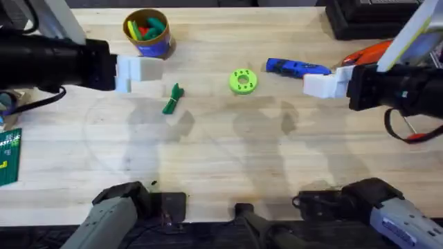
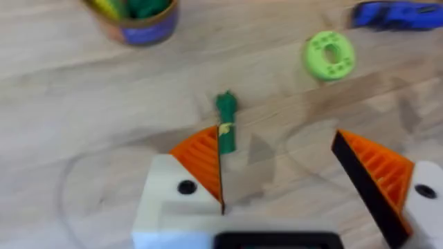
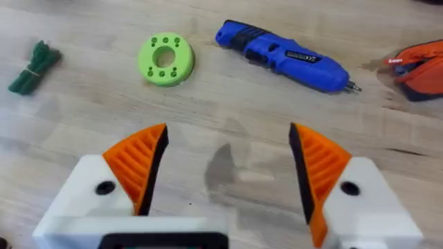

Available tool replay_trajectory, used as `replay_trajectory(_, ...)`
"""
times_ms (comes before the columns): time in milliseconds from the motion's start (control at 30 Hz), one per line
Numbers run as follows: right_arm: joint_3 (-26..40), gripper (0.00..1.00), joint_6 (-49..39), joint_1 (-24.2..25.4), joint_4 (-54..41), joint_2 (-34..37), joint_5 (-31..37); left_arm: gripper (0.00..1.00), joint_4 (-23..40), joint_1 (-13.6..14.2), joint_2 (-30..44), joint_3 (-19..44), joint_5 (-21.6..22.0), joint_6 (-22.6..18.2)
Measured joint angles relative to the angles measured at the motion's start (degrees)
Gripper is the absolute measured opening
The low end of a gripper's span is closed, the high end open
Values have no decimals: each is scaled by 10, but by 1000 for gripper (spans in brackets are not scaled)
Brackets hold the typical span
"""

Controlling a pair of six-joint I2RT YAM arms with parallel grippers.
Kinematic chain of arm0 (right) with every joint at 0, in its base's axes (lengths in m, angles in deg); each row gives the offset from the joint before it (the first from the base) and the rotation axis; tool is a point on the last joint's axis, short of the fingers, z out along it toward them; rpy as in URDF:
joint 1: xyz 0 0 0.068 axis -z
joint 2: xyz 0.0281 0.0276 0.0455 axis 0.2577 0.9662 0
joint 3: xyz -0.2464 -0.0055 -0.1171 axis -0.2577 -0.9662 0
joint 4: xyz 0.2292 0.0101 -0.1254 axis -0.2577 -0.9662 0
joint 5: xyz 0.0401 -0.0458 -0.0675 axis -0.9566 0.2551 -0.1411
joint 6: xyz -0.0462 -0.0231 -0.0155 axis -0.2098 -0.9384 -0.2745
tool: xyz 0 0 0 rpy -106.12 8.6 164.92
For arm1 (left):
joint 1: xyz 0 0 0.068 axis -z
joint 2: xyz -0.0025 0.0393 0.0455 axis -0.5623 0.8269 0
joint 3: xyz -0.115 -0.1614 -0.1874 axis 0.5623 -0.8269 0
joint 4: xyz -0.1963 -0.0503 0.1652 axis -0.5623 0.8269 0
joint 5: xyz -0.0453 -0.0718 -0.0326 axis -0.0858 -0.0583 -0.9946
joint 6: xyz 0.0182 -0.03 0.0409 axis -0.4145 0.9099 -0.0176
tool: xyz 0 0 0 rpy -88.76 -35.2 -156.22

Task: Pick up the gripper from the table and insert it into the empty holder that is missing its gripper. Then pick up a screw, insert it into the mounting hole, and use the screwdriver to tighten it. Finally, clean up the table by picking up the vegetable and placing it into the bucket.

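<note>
Pale wooden surface (image 1: 228, 152), light grain, broad bare stretch across the near half between the two arm bases.

Far edge, left of centre: bucket (image 1: 147, 32), brown with blue band, toy pieces inside, cut off at the frame edge in the left wrist view (image 2: 135, 17).

Middle band, left to right: vegetable (image 1: 172, 99), dark green, lying flat near the bucket's near side, open wood all round it; lime-green disc (image 1: 242, 80) with holes, well apart from the vegetable; screwdriver (image 1: 296, 67), blue, lying flat just beyond the disc, its tip pointing toward the right edge.

Left gripper (image 2: 277, 173): orange ribbed pads on white mounts, spread wide, nothing held, hovering above the surface with the vegetable (image 2: 226, 124) showing beside one pad.

Right gripper (image 3: 225, 166): both orange pads fitted, spread wide, nothing held, poised over bare wood with the disc (image 3: 166, 59) and screwdriver (image 3: 284, 55) beyond it.

Right edge: orange-and-dark object (image 3: 419, 66), cut off, kind not discernible. Left edge: green printed card (image 1: 8, 155), partly cut off.

Far right corner: dark equipment, indistinct.
</note>
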Motion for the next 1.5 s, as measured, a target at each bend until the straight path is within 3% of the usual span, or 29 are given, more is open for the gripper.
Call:
replay_trajectory(133, 0, 989, 0, 0, 0, 0, 0, 985, 24, 32, 25, 0, 94, 38)
replay_trajectory(300, 0, 989, 0, 0, 0, 0, 0, 985, 32, 111, 81, 0, 204, 89)
replay_trajectory(433, 0, 988, 0, 0, 0, 0, 0, 985, 11, 166, 155, 0, 271, 106)
replay_trajectory(667, 0, 989, 0, 0, 0, 0, 0, 985, -62, 226, 303, 0, 311, 116)
replay_trajectory(900, 0, 989, 2, 0, 0, 0, 0, 983, -101, 239, 403, 0, 315, 118)
replay_trajectory(967, 0, 990, 2, 0, 0, 0, 0, 877, -103, 239, 422, 0, 315, 119)
replay_trajectory(1133, 0, 989, 2, 0, 0, 0, 0, 111, -104, 241, 427, 4, 310, 121)
replay_trajectory(1167, 0, 989, 2, 0, 0, 0, 0, 37, -105, 241, 427, 6, 310, 120)
replay_trajectory(1367, 0, 989, 2, 0, 0, 0, 0, 13, -83, 241, 430, 17, 312, 138)
replay_trajectory(1500, 0, 989, 2, 0, 0, 0, 0, 11, -65, 241, 423, 60, 305, 147)
